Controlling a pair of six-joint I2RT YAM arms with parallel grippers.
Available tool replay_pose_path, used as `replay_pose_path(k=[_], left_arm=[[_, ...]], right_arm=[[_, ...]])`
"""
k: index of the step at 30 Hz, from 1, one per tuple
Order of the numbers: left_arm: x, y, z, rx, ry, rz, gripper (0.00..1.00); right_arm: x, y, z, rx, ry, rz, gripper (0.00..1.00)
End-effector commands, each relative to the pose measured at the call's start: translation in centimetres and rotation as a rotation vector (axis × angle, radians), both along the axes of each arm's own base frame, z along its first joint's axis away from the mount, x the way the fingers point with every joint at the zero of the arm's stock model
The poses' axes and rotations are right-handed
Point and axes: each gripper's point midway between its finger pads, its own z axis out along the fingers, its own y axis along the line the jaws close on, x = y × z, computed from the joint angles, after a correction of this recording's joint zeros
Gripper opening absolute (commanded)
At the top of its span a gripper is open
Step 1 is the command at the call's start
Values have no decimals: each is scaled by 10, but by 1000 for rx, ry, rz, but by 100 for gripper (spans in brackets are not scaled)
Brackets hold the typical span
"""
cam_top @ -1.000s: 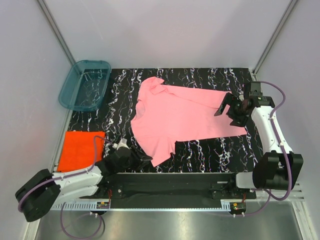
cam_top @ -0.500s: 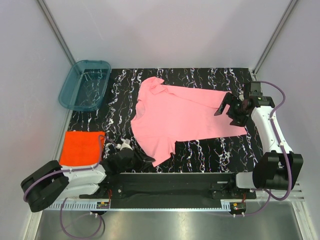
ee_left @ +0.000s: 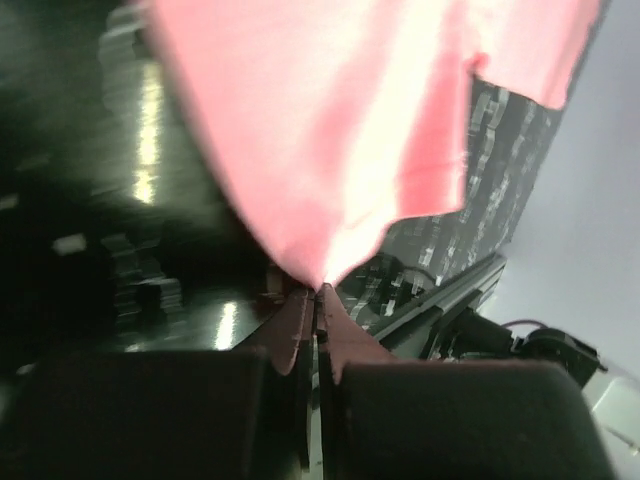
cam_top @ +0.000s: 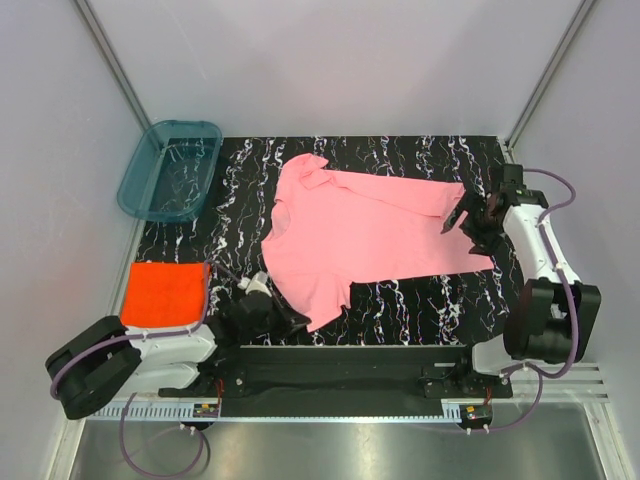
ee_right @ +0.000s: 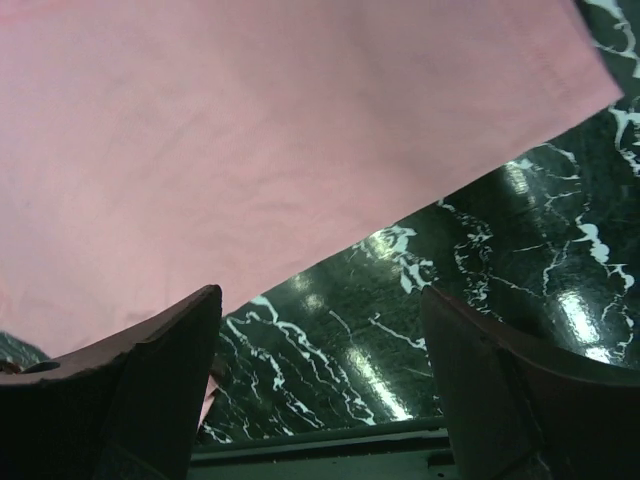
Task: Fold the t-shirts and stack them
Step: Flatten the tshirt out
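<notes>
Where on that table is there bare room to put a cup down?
Bare table lies between the pink t-shirt and the front rail, and between the tub and that shirt. Crowded: near-left, where the left gripper pinches its corner beside the orange cloth.

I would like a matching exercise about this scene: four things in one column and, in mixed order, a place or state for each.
1. pink t-shirt
2. orange-red cloth
3. teal tub
4. left gripper

A. stands at the far left
B. jaws shut on pink cloth
C. spread out in the middle
D. folded, at the near left

Pairs: 1-C, 2-D, 3-A, 4-B
</notes>
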Motion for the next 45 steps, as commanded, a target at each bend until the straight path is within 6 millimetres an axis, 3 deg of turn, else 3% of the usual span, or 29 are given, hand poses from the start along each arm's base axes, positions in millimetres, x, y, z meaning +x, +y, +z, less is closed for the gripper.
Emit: replay_pose_path(k=[1, 2, 3, 6, 8, 11, 13, 18, 28, 30, 36, 37, 40, 41, 42, 44, 45], left_arm=[[21, -23, 50, 13, -216, -114, 0], [22, -25, 54, 44, -267, -161, 0], [23, -34, 69, 30, -298, -204, 0], [24, -48, 88, 15, -393, -296, 0], [25, -51, 88, 29, -423, -333, 0], [26, -56, 91, 19, -443, -369, 0], [27, -57, 94, 6, -457, -383, 0], [31, -51, 90, -11, -443, -383, 0], [35, -46, 97, -20, -445, -385, 0], [35, -45, 96, -14, -443, -383, 0], [39, -40, 107, 1, -463, -364, 0], [39, -39, 110, 6, -475, -366, 0], [49, -36, 123, 48, -511, -352, 0], [50, -32, 123, 77, -502, -352, 0], [61, -32, 142, 84, -541, -324, 0], [69, -25, 150, 148, -566, -321, 0], [85, -20, 176, 165, -617, -268, 0]], right_arm=[[4, -34, -20, -41, 39, -112, 86], [3, -39, -25, -36, 49, -135, 83], [-3, -42, -35, -19, 72, -155, 74], [-14, -64, -55, 1, 110, -240, 65], [-20, -87, -65, -38, 127, -276, 63], [-23, -111, -79, -67, 150, -320, 46], [-16, -117, -85, -56, 154, -337, 41], [-6, -120, -96, -37, 158, -371, 45], [-4, -126, -116, -56, 166, -395, 41], [-6, -125, -119, -48, 177, -399, 36], [-12, -128, -127, -73, 206, -429, 34], [-12, -128, -129, -68, 211, -430, 22], [-8, -126, -123, -51, 187, -445, 3], [-5, -126, -117, -47, 169, -451, 0], [-1, -127, -111, -45, 148, -454, 0], [9, -124, -86, -27, 78, -455, 0], [17, -124, -72, -14, 35, -458, 0]])
